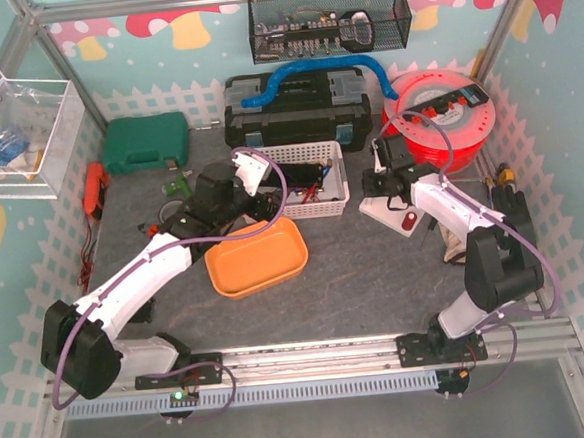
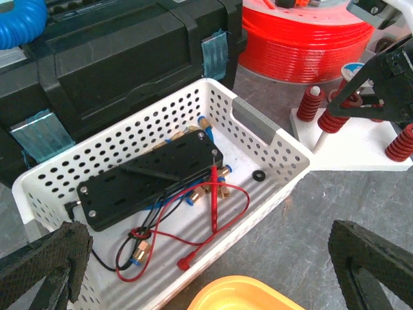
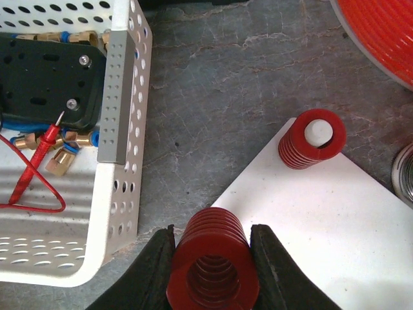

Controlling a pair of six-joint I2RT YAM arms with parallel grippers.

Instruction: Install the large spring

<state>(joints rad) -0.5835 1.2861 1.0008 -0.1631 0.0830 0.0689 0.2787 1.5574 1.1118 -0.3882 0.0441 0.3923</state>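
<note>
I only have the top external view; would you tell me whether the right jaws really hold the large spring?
Observer: Yes, the right gripper has its jaws shut on the large spring, at the white base's edge.
Operator: Thanks. Is any peg filled?
Observer: A smaller spring sits on a white peg.
Operator: And the left arm?
Observer: The left gripper is open and empty, facing the white basket.

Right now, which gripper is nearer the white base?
Right. The right gripper holds a spring at the corner of the base; the left gripper hovers over the basket beside it.
</note>
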